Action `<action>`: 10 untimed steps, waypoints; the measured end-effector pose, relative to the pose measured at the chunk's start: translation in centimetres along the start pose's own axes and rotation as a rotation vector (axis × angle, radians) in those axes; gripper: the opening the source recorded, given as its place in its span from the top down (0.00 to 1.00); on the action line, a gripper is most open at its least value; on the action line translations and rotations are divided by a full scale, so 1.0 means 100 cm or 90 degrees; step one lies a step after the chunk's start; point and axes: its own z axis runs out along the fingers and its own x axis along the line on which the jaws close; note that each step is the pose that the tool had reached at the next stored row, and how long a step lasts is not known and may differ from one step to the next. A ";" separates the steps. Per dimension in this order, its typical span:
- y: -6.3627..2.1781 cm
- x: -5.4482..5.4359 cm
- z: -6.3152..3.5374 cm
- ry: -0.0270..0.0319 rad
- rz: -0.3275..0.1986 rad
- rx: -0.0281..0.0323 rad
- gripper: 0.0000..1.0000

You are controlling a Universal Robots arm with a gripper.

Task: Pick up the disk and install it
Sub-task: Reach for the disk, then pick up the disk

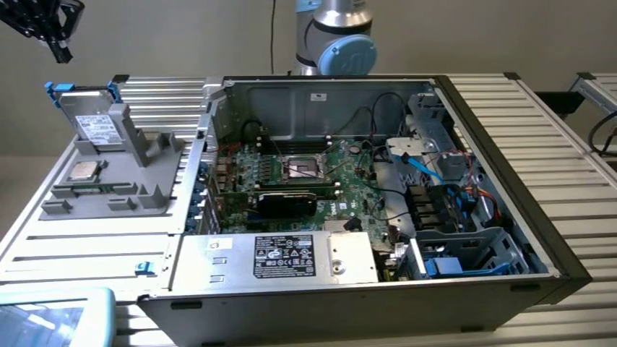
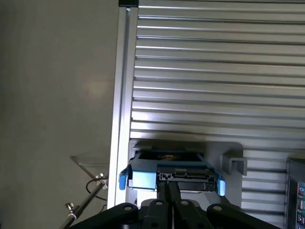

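Clenched and empty, the gripper [image 2: 167,185] hovers over the disk [image 2: 167,171], which stands on edge in the grey holder [image 1: 144,148] beside the open computer case [image 1: 509,168]. The drive looks rigid, fairly heavy and shock-sensitive. The likeliest grip is its upper edge between the blue tabs [image 2: 123,180]. There's open air above, but the holder's grey upright sits close.
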 end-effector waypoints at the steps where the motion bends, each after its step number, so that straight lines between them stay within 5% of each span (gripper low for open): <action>1: 0.0000 0.000 0.0000 0.0000 0.000 0.0000 0.89; 10: 0.0000 0.000 0.0000 0.0000 0.000 0.0000 0.89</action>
